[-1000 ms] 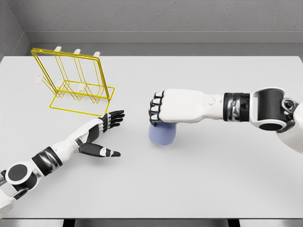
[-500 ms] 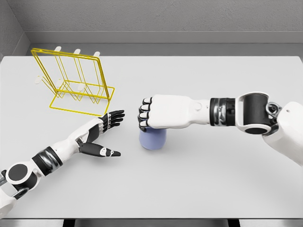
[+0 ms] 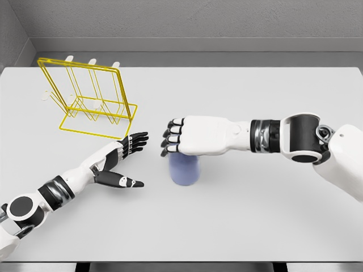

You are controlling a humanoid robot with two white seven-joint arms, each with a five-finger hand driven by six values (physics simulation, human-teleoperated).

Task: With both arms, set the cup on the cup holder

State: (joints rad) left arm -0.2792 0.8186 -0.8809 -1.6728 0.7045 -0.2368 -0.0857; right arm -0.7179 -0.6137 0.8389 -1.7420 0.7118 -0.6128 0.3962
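Note:
A pale blue cup point(image 3: 184, 169) stands upright on the white table point(image 3: 244, 215), just right of the middle. My right hand point(image 3: 172, 137) hovers right over its top, palm down, fingers stretched leftward and loosened, no longer wrapped around the cup. The cup's upper rim is hidden under that palm. My left hand point(image 3: 138, 161) lies open to the left of the cup, palm facing it, fingers spread, a short gap away. The yellow wire cup holder point(image 3: 91, 102) with white pegs stands at the back left, behind the left hand.
A grey wall runs along the table's far edge. The right forearm point(image 3: 266, 136) stretches across the table's right half at mid height.
My right hand carried the cup leftward toward the left hand, then uncurled its fingers off the cup. The left arm has stayed still.

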